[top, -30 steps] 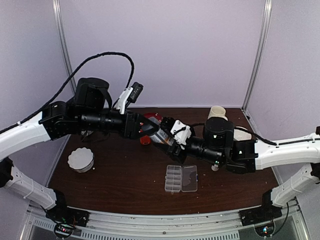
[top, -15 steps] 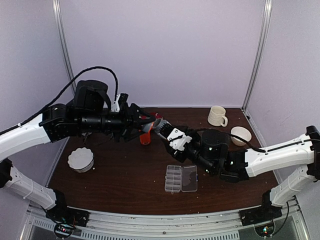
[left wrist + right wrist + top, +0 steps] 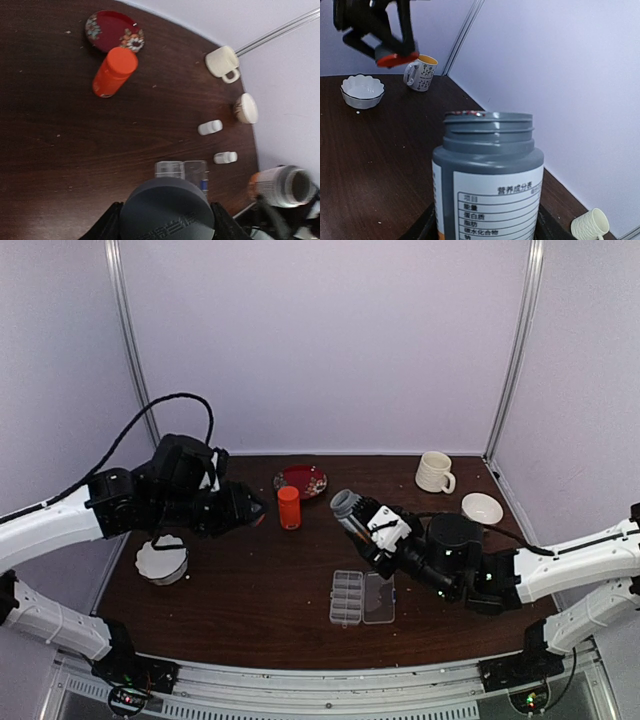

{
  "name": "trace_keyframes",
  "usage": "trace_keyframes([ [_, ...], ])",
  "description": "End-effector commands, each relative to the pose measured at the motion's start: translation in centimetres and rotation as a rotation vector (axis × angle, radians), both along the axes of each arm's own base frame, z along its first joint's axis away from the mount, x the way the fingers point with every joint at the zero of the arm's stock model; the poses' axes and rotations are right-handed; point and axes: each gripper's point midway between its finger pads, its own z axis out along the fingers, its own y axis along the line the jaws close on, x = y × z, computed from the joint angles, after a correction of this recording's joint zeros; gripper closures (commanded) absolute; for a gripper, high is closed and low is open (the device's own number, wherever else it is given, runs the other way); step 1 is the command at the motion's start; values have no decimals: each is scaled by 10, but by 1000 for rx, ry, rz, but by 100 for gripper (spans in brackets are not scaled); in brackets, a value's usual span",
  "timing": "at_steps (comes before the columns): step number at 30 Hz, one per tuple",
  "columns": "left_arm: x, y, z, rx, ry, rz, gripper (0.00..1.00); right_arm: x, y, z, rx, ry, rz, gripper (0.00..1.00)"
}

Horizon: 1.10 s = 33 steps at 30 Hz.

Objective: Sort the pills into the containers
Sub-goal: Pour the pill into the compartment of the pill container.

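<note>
Above the dark surface (image 3: 250, 610), left tool (image 3: 247, 508) clamped on a grey cap (image 3: 167, 212), right tool (image 3: 360, 526) clamped on an uncapped grey bottle (image 3: 487, 170), clear organiser box (image 3: 362, 597) lying lid-open on the surface near the right tool

From the organiser box (image 3: 362, 597), you have bare table (image 3: 250, 610) toward 9 o'clock. The orange bottle (image 3: 289, 507) stands at 11, the held grey bottle (image 3: 347, 505) at 12.

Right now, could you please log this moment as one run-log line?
left gripper: shut on grey cap | right gripper: shut on uncapped grey bottle | organiser box: open
</note>
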Motion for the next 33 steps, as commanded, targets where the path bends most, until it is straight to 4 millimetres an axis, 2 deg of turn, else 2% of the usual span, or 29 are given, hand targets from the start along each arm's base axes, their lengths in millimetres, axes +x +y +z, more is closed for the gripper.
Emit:
trace_keyframes([
  [1, 8, 25, -80, 334, -35, -64, 82, -14, -9, -1, 76, 103, 56, 100],
  [5, 15, 36, -129, 504, 14, -94, 81, -22, -25, -16, 68, 174, 56, 100],
  [12, 29, 44, -190, 670, 104, -118, 80, -34, -55, -41, 96, 264, 37, 100],
  [17, 32, 36, -226, 681, 163, -170, 79, -43, -67, -64, 90, 361, 37, 100],
  [22, 33, 28, -248, 679, 199, -184, 74, -51, -76, -82, 99, 429, 37, 100],
  [25, 31, 29, -255, 669, 217, -168, 58, -52, -79, -83, 102, 432, 36, 100],
  [27, 29, 33, -257, 664, 222, -145, 25, -52, -81, -83, 101, 433, 29, 100],
  [29, 28, 39, -258, 666, 222, -120, 4, -52, -81, -83, 98, 438, 24, 100],
  [33, 25, 41, -248, 672, 184, -113, 2, -54, -79, -84, 103, 461, 35, 100],
])
